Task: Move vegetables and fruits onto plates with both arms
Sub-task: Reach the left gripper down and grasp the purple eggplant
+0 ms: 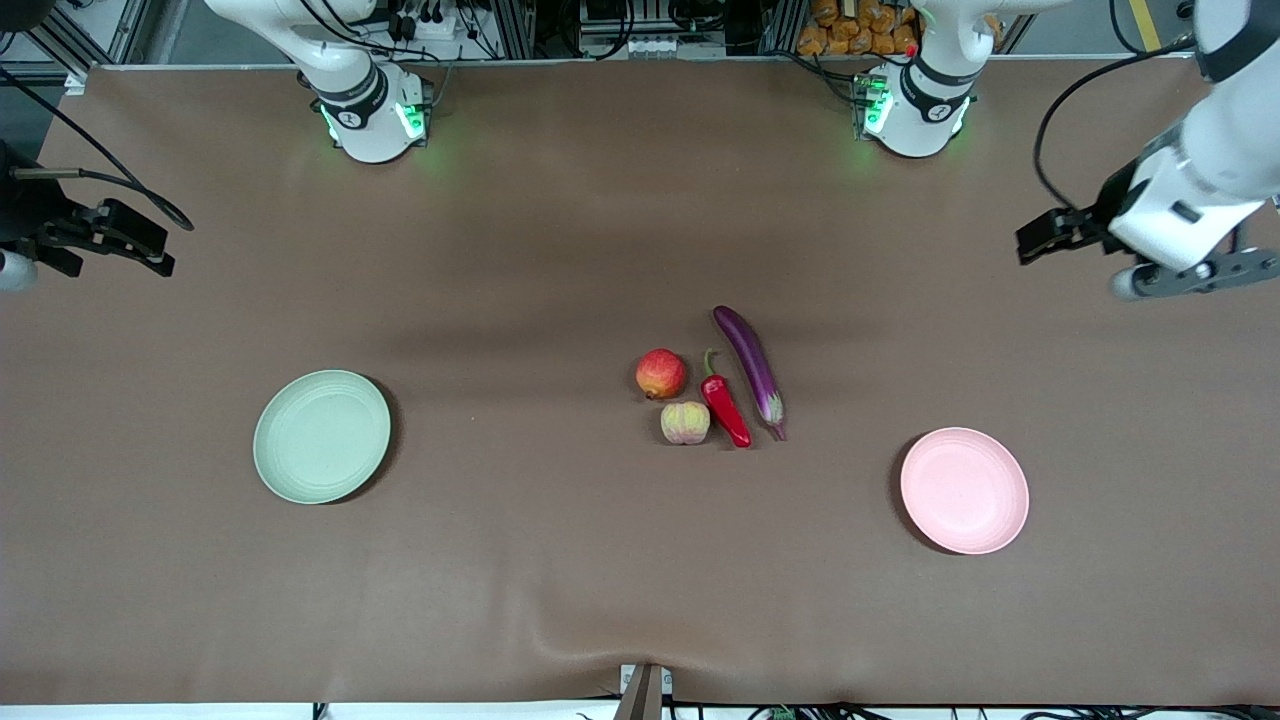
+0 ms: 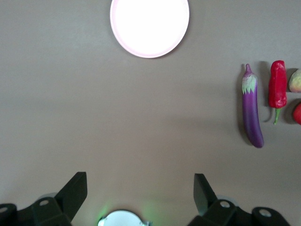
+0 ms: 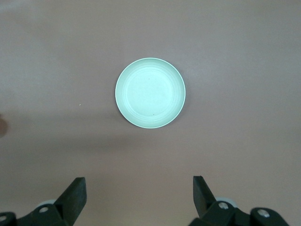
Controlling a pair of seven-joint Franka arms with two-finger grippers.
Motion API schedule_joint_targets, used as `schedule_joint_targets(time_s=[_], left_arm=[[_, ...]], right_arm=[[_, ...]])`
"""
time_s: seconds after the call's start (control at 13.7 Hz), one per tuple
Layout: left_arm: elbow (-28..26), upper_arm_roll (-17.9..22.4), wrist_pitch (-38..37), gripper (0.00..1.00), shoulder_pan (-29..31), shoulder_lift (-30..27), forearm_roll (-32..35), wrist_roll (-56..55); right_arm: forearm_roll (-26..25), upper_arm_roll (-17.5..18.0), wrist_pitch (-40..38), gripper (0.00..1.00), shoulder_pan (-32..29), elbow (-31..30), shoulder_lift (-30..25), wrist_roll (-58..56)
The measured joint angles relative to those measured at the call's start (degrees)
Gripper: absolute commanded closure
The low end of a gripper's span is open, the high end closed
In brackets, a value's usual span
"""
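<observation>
My left gripper [image 2: 136, 193] hangs in the air over the brown table [image 1: 560, 250] at the left arm's end, fingers spread wide with nothing between them. My right gripper [image 3: 136, 193] hangs the same way over the right arm's end, spread wide and empty.

The four pieces of produce sit clustered near the middle of the table, well apart from every edge. The long slim glossy purple eggplant [image 1: 752, 368] lies at the side of the cluster toward the left arm's end. Just beside it lies the shorter shiny red chili pepper with a green stem [image 1: 723, 402]. The round red-orange apple-like fruit [image 1: 661, 373] sits on the chili's other flank, toward the right arm's end. The pale yellow-pink lobed peach-like fruit [image 1: 685, 422] sits just nearer the front camera than the apple-like fruit.

The round shallow pale pink plate [image 1: 964, 490] rests toward the left arm's end of the table. The round shallow pale green plate [image 1: 321, 436] rests toward the right arm's end. Both plates hold nothing.
</observation>
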Motion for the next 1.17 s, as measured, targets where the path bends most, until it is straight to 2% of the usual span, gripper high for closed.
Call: schedule_joint_targets(time_s=[0.15,0.44,0.73,0.88,1.17], left_arm=[[-3.8,-1.4,4.6,0.00,-0.4,0.2,-0.2,-3.5],[-10.8,-6.8,15.4,0.00,-1.0,2.8,-0.3,-14.5],[-13.2,-11.4,26.8,0.00,-3.1,11.8,-0.3,-32.9],[-13.3,-11.9,31.7,0.00,-6.1,16.8,-0.2,-39.4],[-13.3,-11.9,39.2,0.00,-9.3,24.6,-0.2,-45.0]], right_arm=[[0.0,0.0,0.0,0.00,0.0,0.0,0.0,0.0],[0.0,0.0,0.0,0.00,0.0,0.0,0.0,0.0],[0.2,-0.1,0.0,0.00,0.0,0.0,0.0,0.0],[0.2,-0.1,0.0,0.00,0.0,0.1,0.0,0.0],[0.2,-0.2,0.0,0.00,0.0,0.1,0.0,0.0]])
